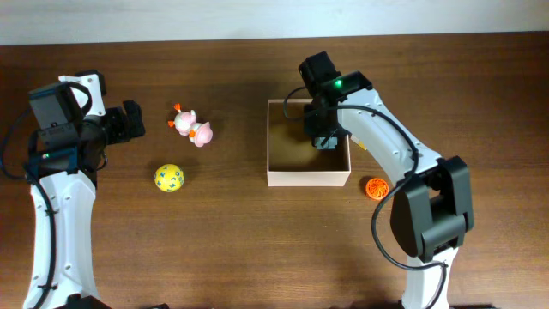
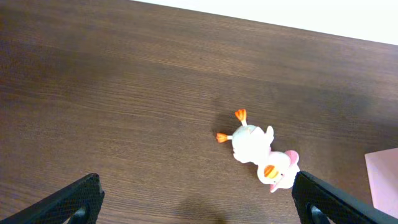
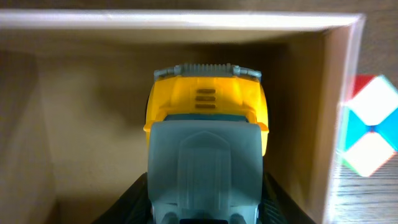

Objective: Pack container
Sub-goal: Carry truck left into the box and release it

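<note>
The container (image 1: 309, 178) is a shallow square box with cream walls and a tan inside, at the table's middle. My right gripper (image 1: 322, 137) reaches down inside it, shut on a yellow and grey toy truck (image 3: 206, 143) that fills the right wrist view between the box walls (image 3: 37, 124). My left gripper (image 2: 199, 202) is open and empty at the far left, above bare table. A white and pink duck toy (image 1: 192, 126) lies to its right and also shows in the left wrist view (image 2: 258, 149). A yellow ball (image 1: 169, 178) lies nearer the front.
An orange ball (image 1: 375, 188) lies on the table just right of the container. A red, blue and white cube (image 3: 367, 127) shows beyond the box's right wall in the right wrist view. A pale pink edge (image 2: 384, 180) shows at the right of the left wrist view.
</note>
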### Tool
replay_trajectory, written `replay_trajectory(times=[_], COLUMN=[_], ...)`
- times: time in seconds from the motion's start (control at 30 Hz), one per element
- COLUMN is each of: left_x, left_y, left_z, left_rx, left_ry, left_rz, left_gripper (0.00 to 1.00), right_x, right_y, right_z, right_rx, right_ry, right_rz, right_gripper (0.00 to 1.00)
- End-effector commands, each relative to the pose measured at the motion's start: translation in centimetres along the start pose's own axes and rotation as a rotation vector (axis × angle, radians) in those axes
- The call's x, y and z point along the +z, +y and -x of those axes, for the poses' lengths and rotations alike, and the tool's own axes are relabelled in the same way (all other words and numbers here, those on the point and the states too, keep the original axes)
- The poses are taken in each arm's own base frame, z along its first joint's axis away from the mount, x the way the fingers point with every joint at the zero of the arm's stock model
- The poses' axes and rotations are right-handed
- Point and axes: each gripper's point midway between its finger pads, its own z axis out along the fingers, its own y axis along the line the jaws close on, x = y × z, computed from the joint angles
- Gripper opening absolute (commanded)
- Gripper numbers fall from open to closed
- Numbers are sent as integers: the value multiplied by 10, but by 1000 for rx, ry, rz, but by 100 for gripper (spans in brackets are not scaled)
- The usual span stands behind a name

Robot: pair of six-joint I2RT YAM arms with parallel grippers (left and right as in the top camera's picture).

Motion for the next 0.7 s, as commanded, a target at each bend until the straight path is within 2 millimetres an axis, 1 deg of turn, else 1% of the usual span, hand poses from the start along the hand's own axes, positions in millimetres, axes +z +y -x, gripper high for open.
replay_trajectory(times=[0.0,0.03,0.07,0.2,0.23,0.27,0.3,0.4,0.5,0.6,0.67], left_x=[0,0,0,0,0,0,0,0,0,0,0], left_y=[3,3,3,3,3,3,3,3,3,3,3], left_z=[7,7,7,7,7,7,7,7,7,7,7], left_rx=[15,15,15,15,15,15,15,15,15,16,16], left_ry=[-13,-13,-13,-13,-12,-12,-13,-13,-13,-12,-12], left_rz=[10,10,10,10,10,10,10,10,10,10,10], left_gripper=[99,99,99,99,99,99,99,99,99,99,99], right_x=[6,6,6,5,5,5,4,-2,-17,-41,-65], right_y=[3,4,5,5,5,5,4,1,1,2,2], right_z=[0,3,4,6,6,7,8,12,17,26,31], right_rx=[29,30,31,32,32,32,33,35,19,-26,-31], right_ry=[-2,-11,-18,-23,-25,-29,-35,-58,-90,-143,-184], right_rz=[5,9,12,14,15,16,10,-5,8,29,49], right_gripper=[36,43,45,51,66,76,80,84,84,84,85])
